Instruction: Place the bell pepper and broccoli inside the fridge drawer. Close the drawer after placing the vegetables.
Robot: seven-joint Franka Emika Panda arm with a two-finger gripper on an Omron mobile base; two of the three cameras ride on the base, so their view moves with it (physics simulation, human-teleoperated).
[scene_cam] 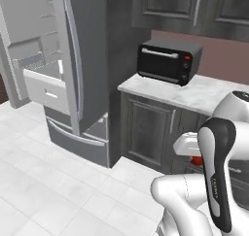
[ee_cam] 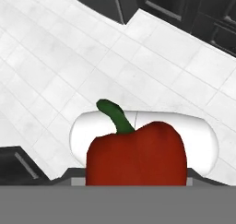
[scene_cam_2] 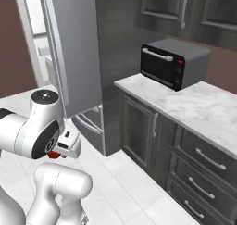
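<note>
Between the gripper's [ee_cam: 136,181] fingers, low in the hand view, the bell pepper [ee_cam: 137,155] is seen gripped, red and glossy, its green stem [ee_cam: 115,115] curving up and to the left. The jaws are pressed against the pepper's sides, though the fingertips themselves are hidden behind it. In the left base view a small patch of the red pepper [scene_cam: 196,160] is glimpsed under the white hand, beside the dark forearm [scene_cam: 216,174]; in the right base view it shows as a red sliver [scene_cam_2: 53,154] beneath the hand, close to the robot's body. The pepper is held in the air above the pale tiled floor [ee_cam: 60,71], well apart from the fridge.

Farther out, at the left of the left base view, the fridge drawer [scene_cam: 44,90] is seen pulled open, a white box with a small handle slot in its front, inside the opened fridge [scene_cam: 34,45]. Just beside it the grey fridge door [scene_cam: 73,60] stands swung outward, between the arm and the drawer. Below it, grey freezer drawers [scene_cam: 80,135] with long bar handles are closed. To the right of the fridge, a dark cabinet [scene_cam: 146,128] is topped by a marble counter [scene_cam: 194,96], on which a black toaster oven [scene_cam: 168,61] is set. Dark wall cabinets [scene_cam: 189,7] are hung above it.
</note>
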